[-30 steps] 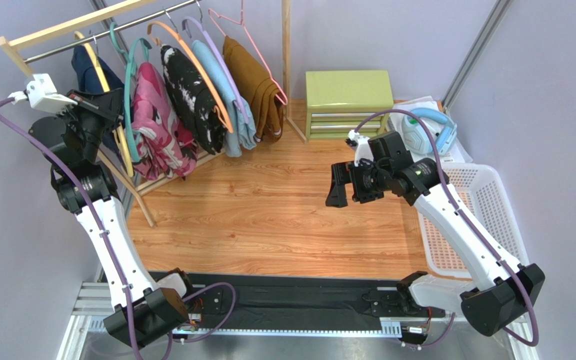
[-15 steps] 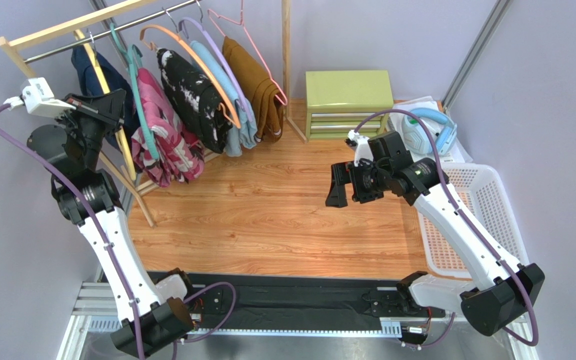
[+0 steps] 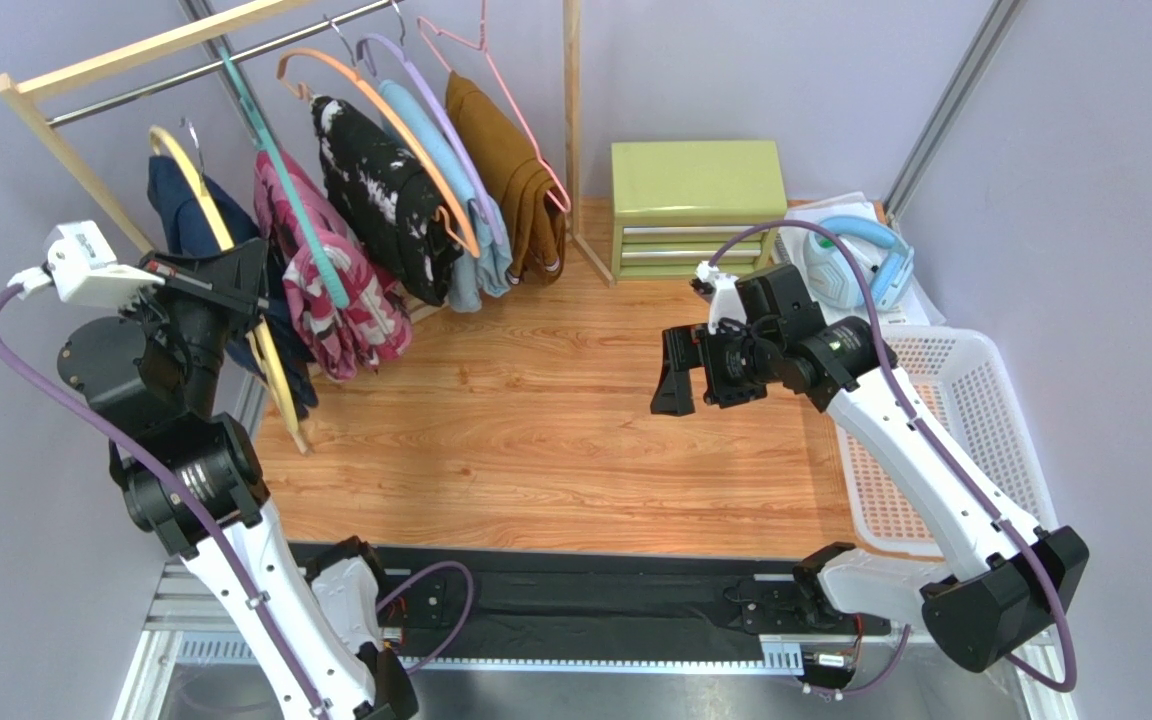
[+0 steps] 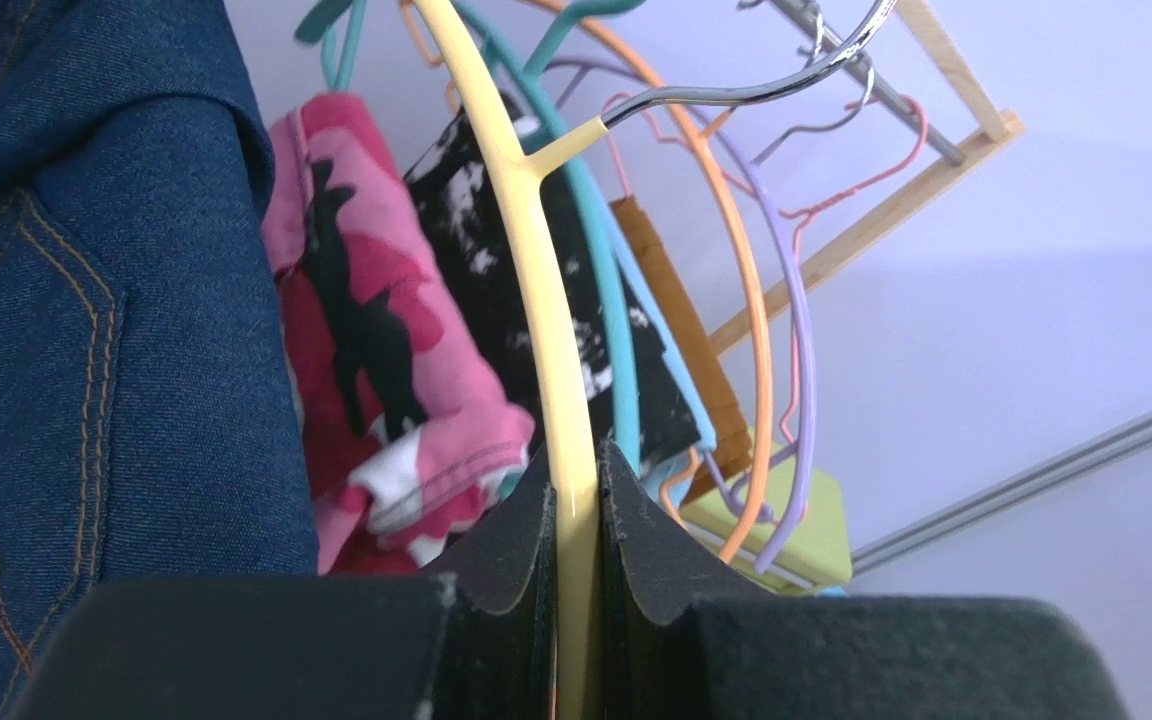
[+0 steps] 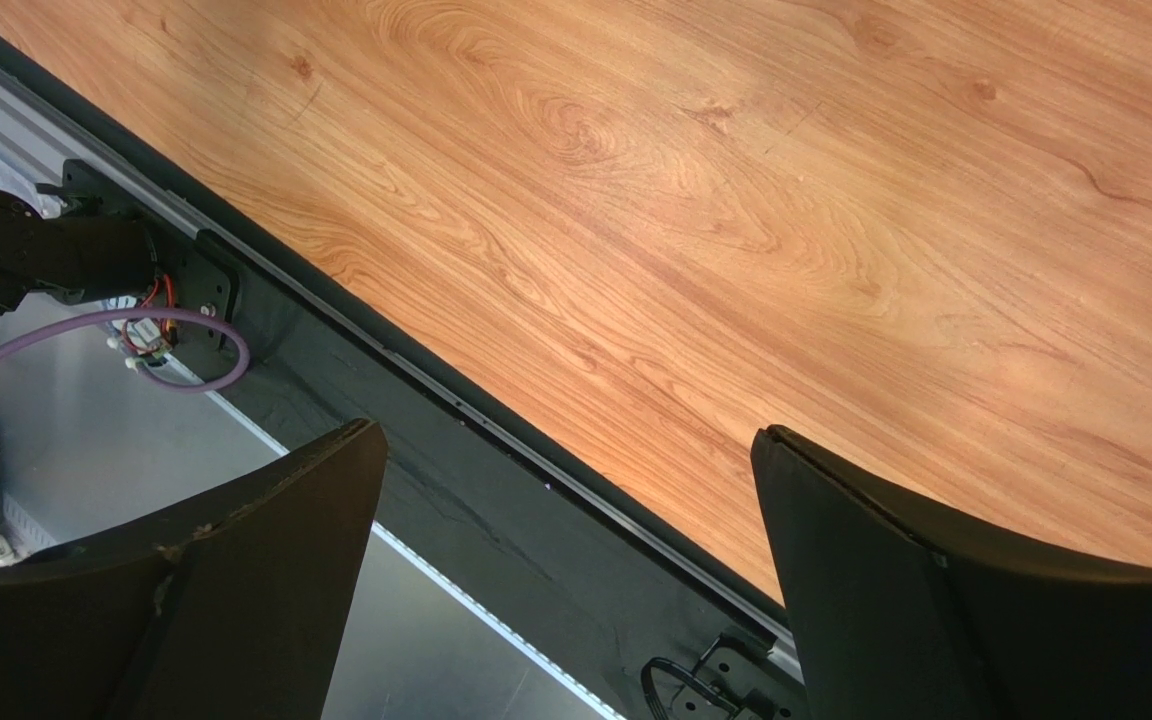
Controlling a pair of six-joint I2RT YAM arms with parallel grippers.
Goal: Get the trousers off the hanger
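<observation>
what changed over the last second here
The left gripper, shut on the yellow hanger, drew it toward the near side, apparently off the rail. The navy trousers came along on it. The pink trousers swung nearer on their teal hanger. The right gripper stayed open and still above the table, and the other garments kept hanging.

Robot lab w/ mock laundry corner, wood-look table top (image 3: 537,435), lilac panel walls (image 3: 748,60), wooden clothes rack (image 3: 132,51), white basket (image 3: 995,405), green drawer unit (image 3: 695,177), alu rails (image 3: 177,603).
</observation>
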